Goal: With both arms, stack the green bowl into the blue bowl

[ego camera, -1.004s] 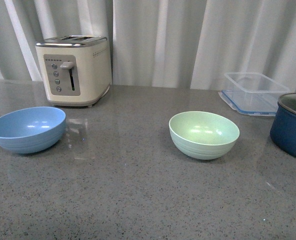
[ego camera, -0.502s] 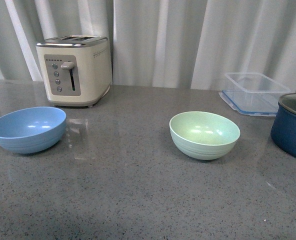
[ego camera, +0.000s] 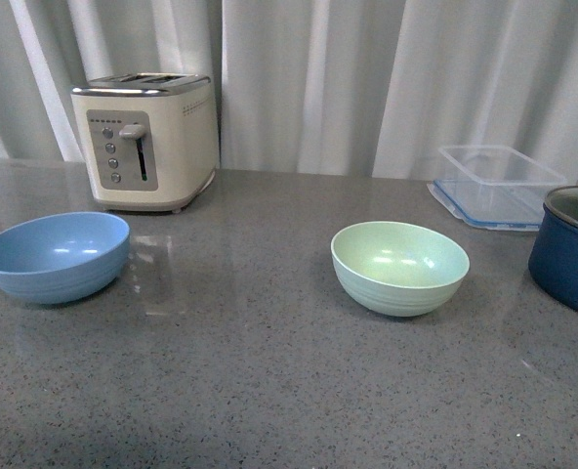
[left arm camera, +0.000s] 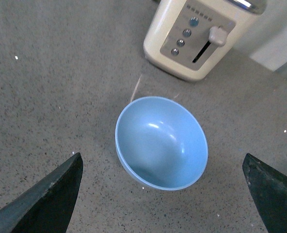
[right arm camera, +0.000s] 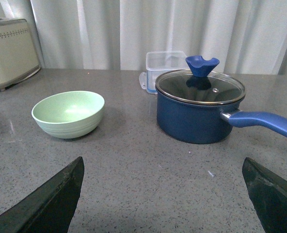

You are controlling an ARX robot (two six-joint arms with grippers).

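The pale green bowl (ego camera: 400, 266) stands upright and empty right of the counter's middle; the right wrist view shows the green bowl (right arm camera: 68, 113) too. At the far left sits the light blue bowl (ego camera: 55, 255), also empty. From above, the left wrist view has the blue bowl (left arm camera: 161, 142) just ahead of my open left gripper (left arm camera: 163, 194), whose black fingertips (left arm camera: 49, 199) spread wider than the bowl. My right gripper (right arm camera: 163, 194) is open over bare counter, well short of the green bowl. Neither arm shows in the front view.
A cream toaster (ego camera: 150, 140) stands behind the blue bowl. A clear plastic container (ego camera: 497, 184) sits at the back right, and a dark navy pot (right arm camera: 200, 110) with a glass lid and long handle (right arm camera: 264, 124) stands right of the green bowl. White curtains hang behind.
The front view has shifted very slightly; both bowls sit a few pixels lower in the picture. Nothing on the counter has moved.
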